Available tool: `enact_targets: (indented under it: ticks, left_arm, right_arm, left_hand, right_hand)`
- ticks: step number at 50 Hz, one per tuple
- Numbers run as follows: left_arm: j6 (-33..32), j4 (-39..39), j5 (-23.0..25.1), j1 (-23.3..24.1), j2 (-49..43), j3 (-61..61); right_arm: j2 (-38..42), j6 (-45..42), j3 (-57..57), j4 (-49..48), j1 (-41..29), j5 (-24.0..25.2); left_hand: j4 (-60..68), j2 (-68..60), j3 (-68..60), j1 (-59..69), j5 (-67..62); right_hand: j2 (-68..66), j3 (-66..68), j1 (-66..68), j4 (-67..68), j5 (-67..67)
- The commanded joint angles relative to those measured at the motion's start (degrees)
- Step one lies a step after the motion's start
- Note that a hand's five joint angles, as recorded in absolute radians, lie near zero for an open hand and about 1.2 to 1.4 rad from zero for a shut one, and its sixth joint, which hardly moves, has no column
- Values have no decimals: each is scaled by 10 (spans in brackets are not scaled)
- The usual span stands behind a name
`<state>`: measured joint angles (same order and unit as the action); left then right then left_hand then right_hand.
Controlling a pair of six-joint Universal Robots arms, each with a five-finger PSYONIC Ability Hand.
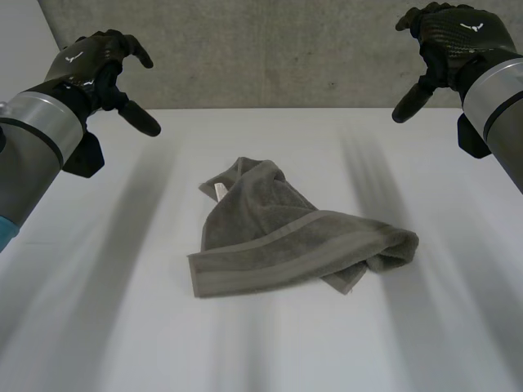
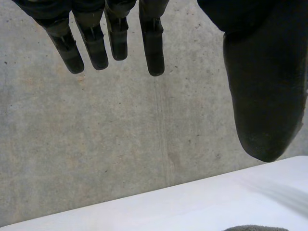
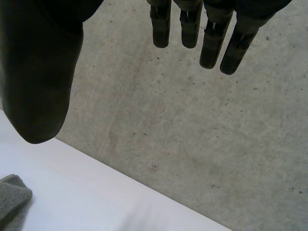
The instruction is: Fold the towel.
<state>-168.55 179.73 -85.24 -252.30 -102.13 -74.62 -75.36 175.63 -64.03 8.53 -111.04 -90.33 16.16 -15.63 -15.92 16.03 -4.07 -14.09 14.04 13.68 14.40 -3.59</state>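
So the grey towel (image 1: pixel 286 245) is sitting in a rumpled heap pretty much in the middle of the white table (image 1: pixel 98 327), nowhere near flat. One end bunches up toward the concrete wall (image 1: pixel 270 49), with a little white label (image 1: pixel 219 189) poking out at its edge. The woven border band (image 1: pixel 261 273) runs along the near edge, and the right side is rolled over on itself into a fat loop. Nothing neat about it, so I'd say the folding hasn't really started.

Both hands are up in the air, well apart from the cloth. The left hand (image 1: pixel 90 65) hovers over the far left of the table and the right hand (image 1: pixel 458 41) over the far right. In the wrist views each one has its fingers (image 2: pixel 153 48) hanging loose and fairly straight, with the thumb (image 2: pixel 264 96) spread wide. There's nothing between them, so both hands are relaxed and empty.

My guess on why they're parked high and wide: it keeps the arms clear of the head camera's look at the towel, and each hand can drop onto its own side. The first move probably has to be spreading it flat, since folding that lump as is just makes a worse lump. The rolled-over right side looks tricky, because the corners are buried and I can't tell which is which.
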Motion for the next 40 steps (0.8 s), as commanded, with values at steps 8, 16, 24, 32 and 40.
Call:
enact_targets:
  ticks: [8, 16, 24, 32, 40]
  left_arm:
    - [0, -1, 1, 0, 13, -1]
    - [-1, -1, 1, 0, 16, -1]
    - [-1, 0, 1, 0, 19, -2]
    - [-1, 5, 1, -4, 21, -5]
    - [-1, 11, 1, -10, 19, -6]
  right_arm:
    - [-1, -3, 0, 0, 0, 0]
    - [-1, -3, 0, 0, 0, 1]
    - [0, -5, 0, 5, 0, 7]
    - [36, -40, 8, 68, -11, 80]
    - [134, -127, 4, 119, -140, 190]
  left_hand:
    - [-49, 44, 47, -48, 28]
    - [-49, 44, 47, -48, 28]
    - [-49, 44, 47, -48, 28]
    - [-49, 44, 47, -48, 28]
    - [-49, 44, 47, -48, 28]
  right_hand:
    - [41, -40, -37, -44, 36]
    - [41, -40, -37, -44, 36]
    - [41, -40, -37, -44, 36]
    - [41, -40, -37, -44, 36]
    - [41, -40, -37, -44, 36]
